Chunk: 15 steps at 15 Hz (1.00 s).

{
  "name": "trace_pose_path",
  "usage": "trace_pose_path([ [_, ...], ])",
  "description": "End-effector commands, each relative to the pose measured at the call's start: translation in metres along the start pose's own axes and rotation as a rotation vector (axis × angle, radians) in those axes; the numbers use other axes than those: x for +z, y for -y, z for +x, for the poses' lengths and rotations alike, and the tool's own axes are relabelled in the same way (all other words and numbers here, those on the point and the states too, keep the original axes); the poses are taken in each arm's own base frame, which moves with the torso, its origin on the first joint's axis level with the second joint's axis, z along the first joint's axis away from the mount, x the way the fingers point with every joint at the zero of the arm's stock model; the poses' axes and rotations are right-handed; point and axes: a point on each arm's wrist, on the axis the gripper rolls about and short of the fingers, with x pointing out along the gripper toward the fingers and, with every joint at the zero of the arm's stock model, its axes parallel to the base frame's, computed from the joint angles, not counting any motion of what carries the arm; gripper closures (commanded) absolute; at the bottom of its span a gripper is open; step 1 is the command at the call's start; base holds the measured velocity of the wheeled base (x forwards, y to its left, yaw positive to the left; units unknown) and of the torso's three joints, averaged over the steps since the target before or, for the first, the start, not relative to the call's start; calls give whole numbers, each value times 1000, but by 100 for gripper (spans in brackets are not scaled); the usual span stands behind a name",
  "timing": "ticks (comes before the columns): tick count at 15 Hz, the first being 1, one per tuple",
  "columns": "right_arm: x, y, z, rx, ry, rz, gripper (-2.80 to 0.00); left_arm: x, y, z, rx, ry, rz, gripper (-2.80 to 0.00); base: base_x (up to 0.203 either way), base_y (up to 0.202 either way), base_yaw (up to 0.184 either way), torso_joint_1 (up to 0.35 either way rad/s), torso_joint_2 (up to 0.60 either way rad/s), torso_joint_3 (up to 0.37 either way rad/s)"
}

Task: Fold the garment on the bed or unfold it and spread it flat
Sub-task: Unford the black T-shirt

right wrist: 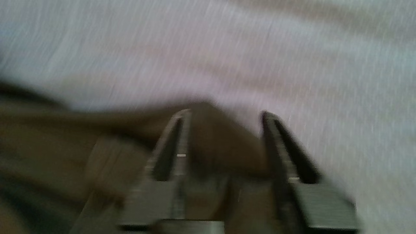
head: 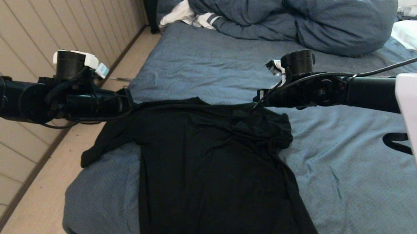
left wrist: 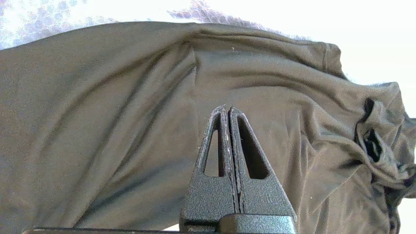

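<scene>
The garment [head: 210, 166] lies plain black side up near the left front of the bed [head: 332, 171], one sleeve hanging over the bed's left edge. Its far right corner is bunched. My left gripper [head: 128, 104] reaches in from the left to the shirt's far left corner. In the left wrist view this gripper [left wrist: 227, 109] is shut, the garment [left wrist: 113, 113] spread behind it and no cloth visibly pinched. My right gripper [head: 260, 98] is at the shirt's far right edge. In its wrist view the right gripper [right wrist: 224, 115] stands open, a fold of the garment [right wrist: 221, 146] lying between its fingers.
A bulky blue duvet [head: 286, 18] is heaped at the head of the bed, with a white stripe-cuffed cloth [head: 184, 15] beside it and a white pillow [head: 416, 34] at far right. A panelled wall [head: 40, 25] and a floor strip [head: 50, 194] run along the bed's left side.
</scene>
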Motion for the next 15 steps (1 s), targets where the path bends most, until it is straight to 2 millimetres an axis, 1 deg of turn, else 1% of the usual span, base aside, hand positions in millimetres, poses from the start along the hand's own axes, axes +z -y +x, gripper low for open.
trace_pose_path([
  [1, 13, -1, -28, 2, 2, 1, -280, -4, 2, -1, -5, -8, -9, 0, 0, 0, 0, 0, 0, 0],
  [2, 17, -1, -43, 1, -13, 0, -280, -8, 3, -2, -8, -20, -14, 0, 0, 0, 0, 0, 0, 0],
  [3, 17, 1, -58, -7, -68, 0, -280, -11, 4, -3, -8, -29, -16, 0, 0, 0, 0, 0, 0, 0],
  [4, 14, 4, -69, -23, -131, 6, -280, -17, 6, -1, -12, -50, -15, 0, 0, 0, 0, 0, 0, 0],
  [5, 11, 8, -76, -53, -184, 28, -280, -26, 6, 1, -12, -79, -16, 0, 0, 0, 0, 0, 0, 0],
  [6, 6, 18, -78, -101, -227, 79, -280, -35, 5, 1, -10, -102, -20, 0, 0, 0, 0, 0, 0, 0],
  [8, -4, 23, -79, -134, -316, 113, -280, -46, 1, 2, -23, -92, -21, 0, 0, 0, 0, 0, 0, 0],
  [10, -16, 28, -78, -158, -410, 141, -280, -56, 5, 6, -40, -105, -27, 0, 0, 0, 0, 0, 0, 0],
  [12, -25, 29, -73, -167, -452, 163, -280, -60, 2, 14, -28, -123, -28, 0, 0, 0, 0, 0, 0, 0],
  [14, -28, 26, -66, -161, -463, 155, -280, -68, -4, 26, -10, -154, -37, 0, 0, 0, 0, 0, 0, 0],
  [15, -29, 25, -64, -158, -468, 152, -280, -69, -5, 27, -8, -160, -38, 0, 0, 0, 0, 0, 0, 0],
])
